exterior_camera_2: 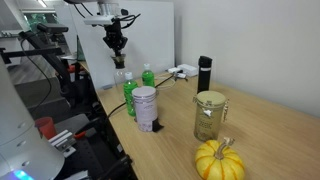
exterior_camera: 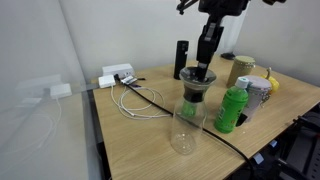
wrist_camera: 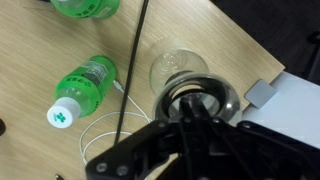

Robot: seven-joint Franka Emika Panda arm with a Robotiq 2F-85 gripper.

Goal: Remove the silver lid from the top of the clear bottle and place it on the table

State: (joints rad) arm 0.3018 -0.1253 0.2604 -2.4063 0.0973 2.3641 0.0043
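Reaching down from above a broad wooden table [exterior_camera: 130, 140], the robot arm [exterior_camera: 208, 35] brings its gripper [exterior_camera: 197, 70] to the top of the clear bottle [exterior_camera: 187, 120], which stands upright near the middle of the table, just beside a green bottle [exterior_camera: 232, 108] and near a silvery-white can [exterior_camera: 258, 95]; a black cylinder [exterior_camera: 181, 57] stands farther back and loose white cables [exterior_camera: 140, 100] lie on the wood close to the bottle's base; the silver lid [wrist_camera: 200, 95] appears in the wrist view as a shiny ring at the dark neck collar, seemingly seated on the bottle and not yet lifted; the fingers are down around that collar, nearly closed, but whether they have hold of the lid cannot be told from any view; the lid looks light, stiff and slick, a small metal dish best pinched across its rim from opposite sides and drawn straight up; the bottle is probably glass, tall and narrow at the top, so a sideways pull could tip it into the green bottle; open wood in front of the bottle offers a clear spot for setting the lid down
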